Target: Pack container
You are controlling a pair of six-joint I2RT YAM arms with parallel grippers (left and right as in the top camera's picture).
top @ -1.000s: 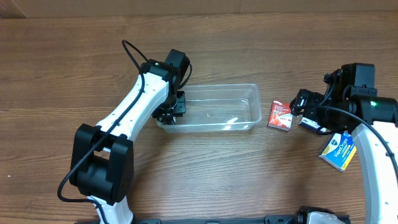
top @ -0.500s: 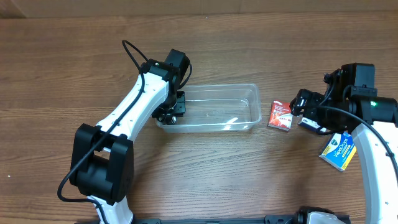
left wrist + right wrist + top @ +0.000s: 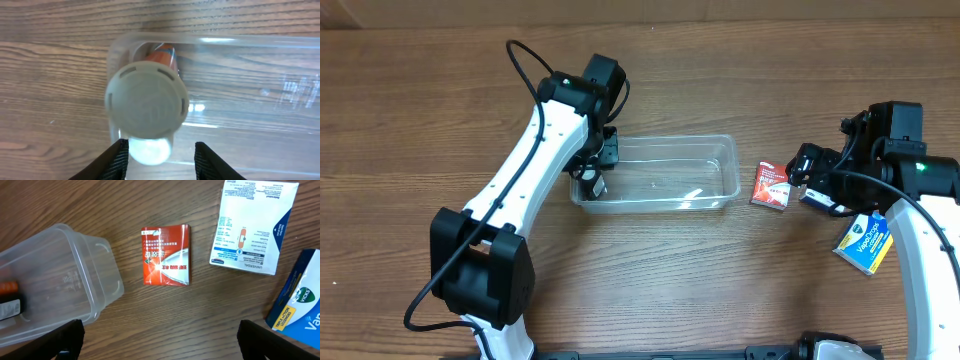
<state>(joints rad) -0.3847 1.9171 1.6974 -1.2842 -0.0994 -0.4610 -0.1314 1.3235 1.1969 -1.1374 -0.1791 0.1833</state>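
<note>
Clear plastic, the container (image 3: 710,150) sits on the wooden table (image 3: 650,280) between the two arms. At the container's left end a bottle (image 3: 147,107) with a pale round cap and an orange label stands roughly upright, close to the corner wall. The left gripper (image 3: 161,152) is just above it, fingers partly open and apparently not touching it. To the right of the container lie a red packet (image 3: 166,255), then a white packet (image 3: 252,227) and a blue box (image 3: 300,302). The right gripper (image 3: 160,330) hangs over them, spread wide and empty.

A finger catching the cap could tip the bottle. The red packet lies flat, so a pinch may slip, and a sideways nudge could slide the light container.
</note>
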